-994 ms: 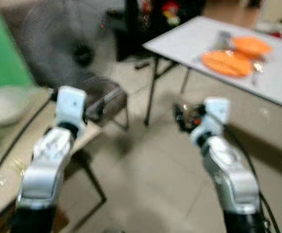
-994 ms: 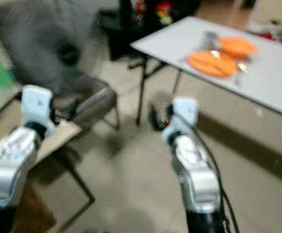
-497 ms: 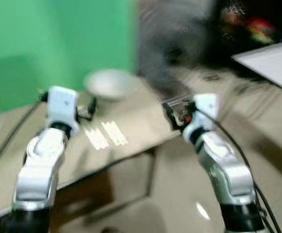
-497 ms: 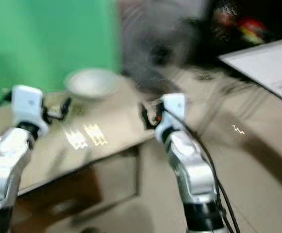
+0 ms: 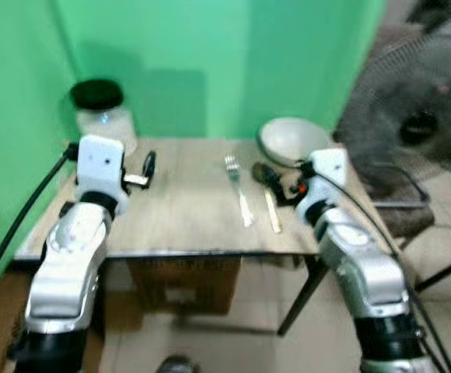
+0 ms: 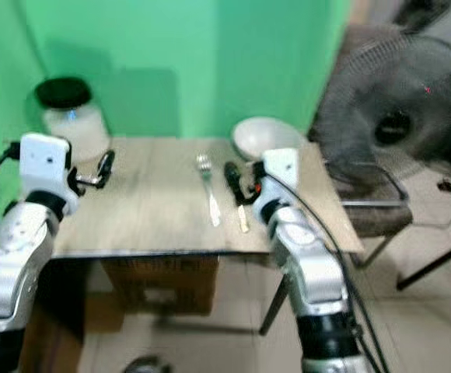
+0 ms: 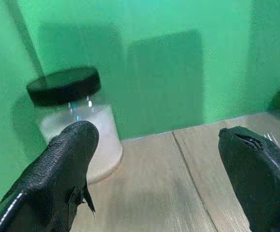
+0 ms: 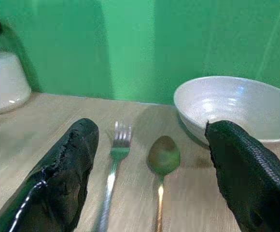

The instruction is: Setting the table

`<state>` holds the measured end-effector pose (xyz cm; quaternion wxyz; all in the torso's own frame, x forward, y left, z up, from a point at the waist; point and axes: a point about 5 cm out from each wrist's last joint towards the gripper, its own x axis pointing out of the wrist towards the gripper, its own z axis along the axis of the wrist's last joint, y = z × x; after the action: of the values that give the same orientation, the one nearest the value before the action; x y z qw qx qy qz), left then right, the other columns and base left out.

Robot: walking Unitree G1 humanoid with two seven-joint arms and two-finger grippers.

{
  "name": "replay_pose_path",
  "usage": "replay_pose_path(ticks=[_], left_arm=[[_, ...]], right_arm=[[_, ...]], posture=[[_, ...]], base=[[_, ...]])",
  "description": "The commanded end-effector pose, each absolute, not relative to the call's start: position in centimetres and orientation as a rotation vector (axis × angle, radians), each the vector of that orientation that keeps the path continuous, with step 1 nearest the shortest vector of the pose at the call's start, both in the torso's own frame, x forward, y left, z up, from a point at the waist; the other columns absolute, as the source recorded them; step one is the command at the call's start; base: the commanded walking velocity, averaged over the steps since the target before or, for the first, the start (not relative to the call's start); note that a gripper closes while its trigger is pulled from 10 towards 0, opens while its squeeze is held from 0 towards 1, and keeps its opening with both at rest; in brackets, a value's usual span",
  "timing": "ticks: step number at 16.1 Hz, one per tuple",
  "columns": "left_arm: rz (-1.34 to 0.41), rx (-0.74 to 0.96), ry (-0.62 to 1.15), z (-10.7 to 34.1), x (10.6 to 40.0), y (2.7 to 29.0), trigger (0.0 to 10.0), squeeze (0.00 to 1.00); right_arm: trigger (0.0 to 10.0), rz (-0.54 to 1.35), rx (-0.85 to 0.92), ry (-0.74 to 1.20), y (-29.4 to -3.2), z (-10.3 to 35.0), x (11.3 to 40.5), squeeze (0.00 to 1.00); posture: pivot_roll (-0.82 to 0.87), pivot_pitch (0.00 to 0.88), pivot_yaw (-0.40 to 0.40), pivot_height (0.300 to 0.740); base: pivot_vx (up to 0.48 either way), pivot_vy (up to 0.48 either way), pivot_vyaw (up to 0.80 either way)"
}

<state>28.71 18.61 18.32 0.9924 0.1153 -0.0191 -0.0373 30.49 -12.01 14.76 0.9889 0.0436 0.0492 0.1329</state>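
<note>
Wooden table [image 5: 179, 225] against green wall, as I see it:
- fork [image 8: 112, 166] and spoon [image 8: 162, 164], side by side, mid-table;
- white bowl [image 8: 236, 108], just behind spoon;
- black-lidded jar [image 7: 77, 121], far left corner.

My left gripper [image 7: 154, 179]: fingers wide, empty, near jar. My right gripper [image 8: 149, 179]: fingers wide, empty, facing cutlery.

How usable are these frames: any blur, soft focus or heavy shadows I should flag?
Both eye views are softly motion-blurred; the fork and spoon stay readable. The left wrist view is sharper, with soft, broad shadows on the green wall. The right wrist view shows the bowl fairly crisp, with the near fingertips soft.
</note>
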Motion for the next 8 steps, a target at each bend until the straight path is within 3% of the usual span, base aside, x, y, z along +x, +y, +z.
replay_pose_path(ticks=[1,3,4,7,8], left_arm=[[-0.072,0.243,-0.032,18.2,28.6,18.6,10.0,1.00],[-0.073,0.228,-0.020,17.9,28.6,18.3,10.0,1.00],[-0.075,0.228,-0.017,17.8,28.6,18.1,10.0,0.78],[-0.176,0.255,0.000,17.2,28.2,17.1,10.0,0.78],[-0.235,0.251,0.010,16.9,27.8,16.6,10.0,0.78]], right_arm=[[10.0,0.251,0.067,0.107,-12.2,14.7,30.7,0.00],[10.0,0.221,0.101,0.124,-12.6,14.6,30.8,0.00],[10.0,0.217,0.083,0.120,-12.8,14.6,30.8,0.00],[10.0,0.195,0.064,0.112,-13.4,14.6,30.9,0.00],[10.0,0.182,0.071,0.109,-13.6,14.7,31.0,0.00]], posture=[[0.17,0.000,-0.020,0.740],[0.17,0.000,-0.026,0.740],[0.17,0.000,-0.029,0.740],[0.17,0.000,-0.030,0.740],[0.17,0.000,-0.029,0.740]], base=[[0.000,-0.480,0.80],[0.000,0.000,0.00],[0.000,0.000,0.00],[0.000,0.000,0.00],[0.000,0.000,-0.80]])
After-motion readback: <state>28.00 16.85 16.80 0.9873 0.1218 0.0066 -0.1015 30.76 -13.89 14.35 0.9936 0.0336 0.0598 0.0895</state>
